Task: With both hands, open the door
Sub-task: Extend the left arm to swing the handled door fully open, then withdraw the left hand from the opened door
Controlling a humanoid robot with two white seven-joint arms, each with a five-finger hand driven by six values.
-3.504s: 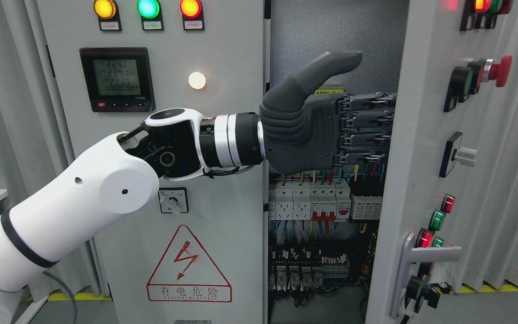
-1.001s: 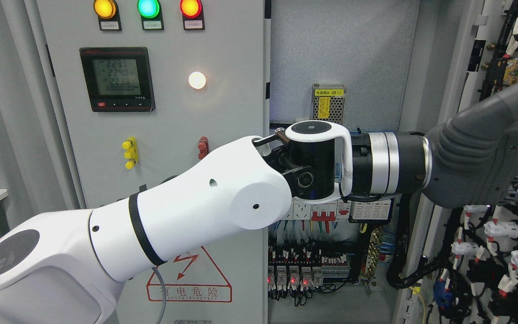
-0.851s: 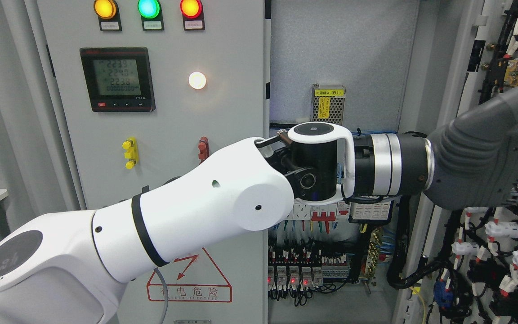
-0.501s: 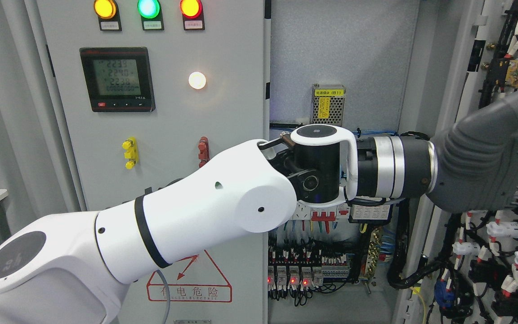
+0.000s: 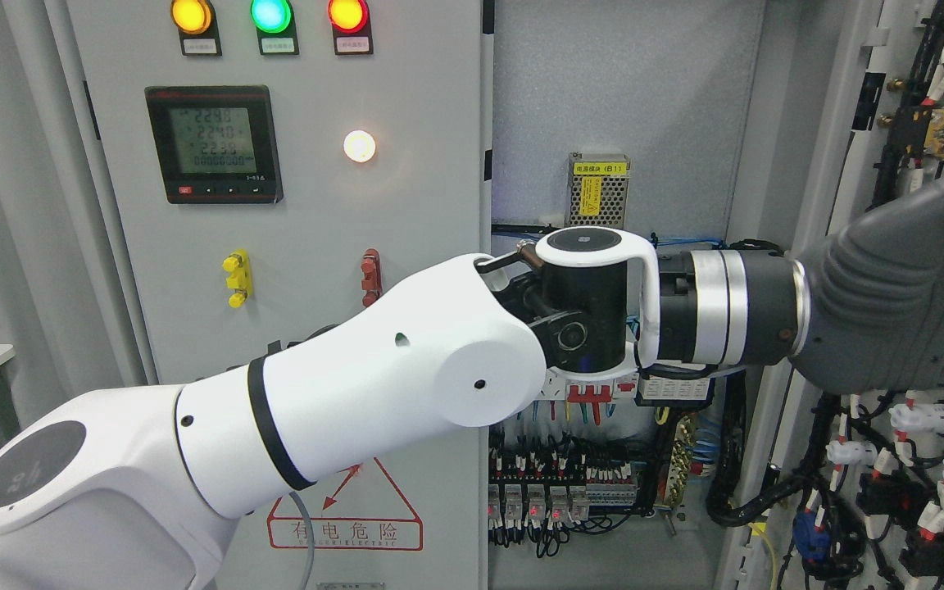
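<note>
The cabinet [image 5: 300, 246] is filling most of the shot, its left panel sitting shut with three lamps [image 5: 270, 16] glowing amber, green and red along the top, a meter [image 5: 214, 143] showing numbers below them and a hazard triangle [image 5: 345, 512] showing near the bottom.

The left arm [image 5: 316, 410] is coming in from the lower left and stretching straight across the open bay to the far right. Its white forearm is covering the middle of the picture, and the black and silver wrist is hanging in front of the breakers [image 5: 595, 393].

The door [image 5: 890, 459] is swung wide open at the right edge, so we're looking at its inner side with wiring and white connectors all over it. The left hand [image 5: 898, 303] is sitting right up against that inner face, roughly at mid height, with the thumb pointing up and to the right. The fingers are running off the frame edge, so I can't tell if they're curled around anything or lying flat.

Inside the bay a small power supply [image 5: 599, 188] with a yellow label is sitting just above the wrist, and rows of relays [image 5: 546, 500] with tiny red lights are sitting under it.
</note>
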